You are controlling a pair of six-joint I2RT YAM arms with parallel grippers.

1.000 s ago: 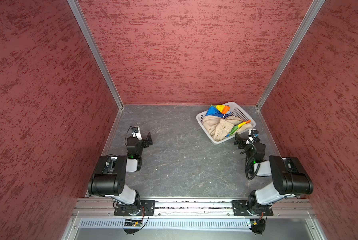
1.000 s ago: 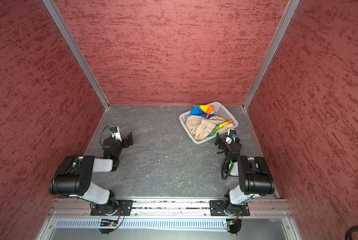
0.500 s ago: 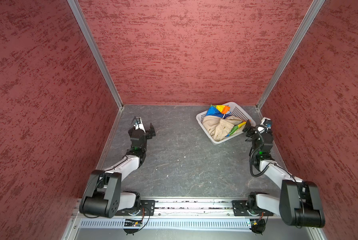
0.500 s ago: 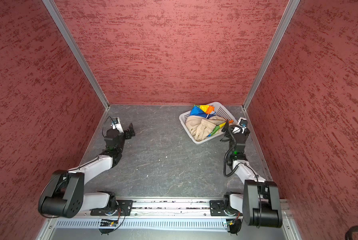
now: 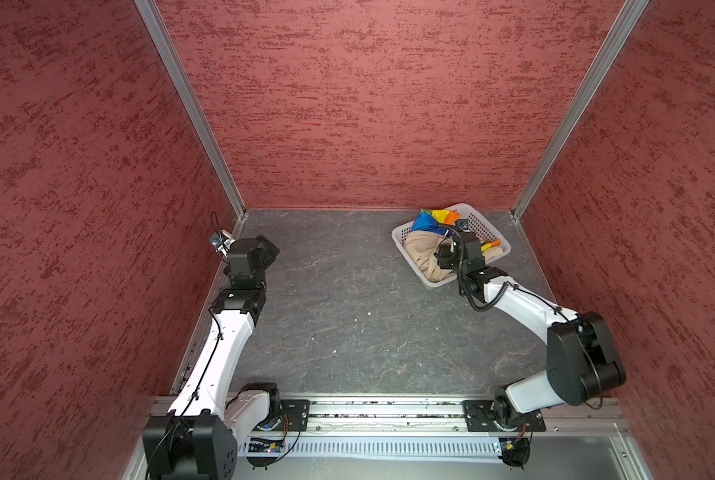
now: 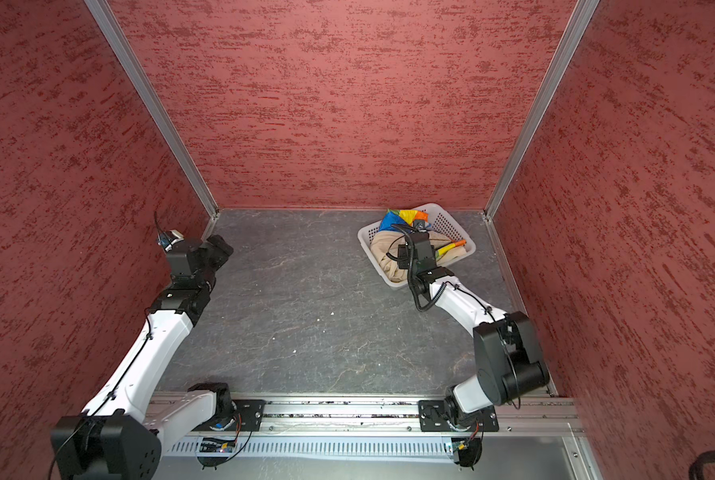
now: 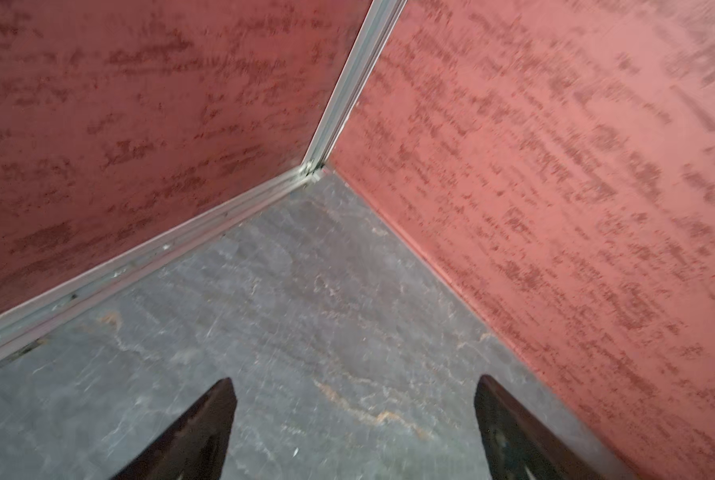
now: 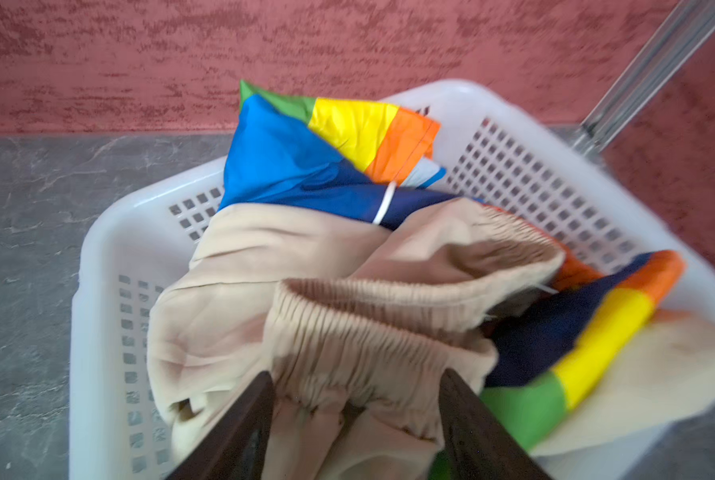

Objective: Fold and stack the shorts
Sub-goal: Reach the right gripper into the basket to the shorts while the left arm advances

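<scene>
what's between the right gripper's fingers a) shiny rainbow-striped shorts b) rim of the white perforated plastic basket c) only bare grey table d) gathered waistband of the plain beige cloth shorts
d: in the right wrist view the right gripper straddles the gathered waistband of the plain beige cloth shorts

Red textured walls [image 5: 368, 104], grey stone floor [image 5: 347, 316]

Robot lab enclosure: red textured walls [image 5: 368, 104], aluminium rail [image 5: 380, 409], slate-grey tabletop [image 5: 347, 311].
</scene>
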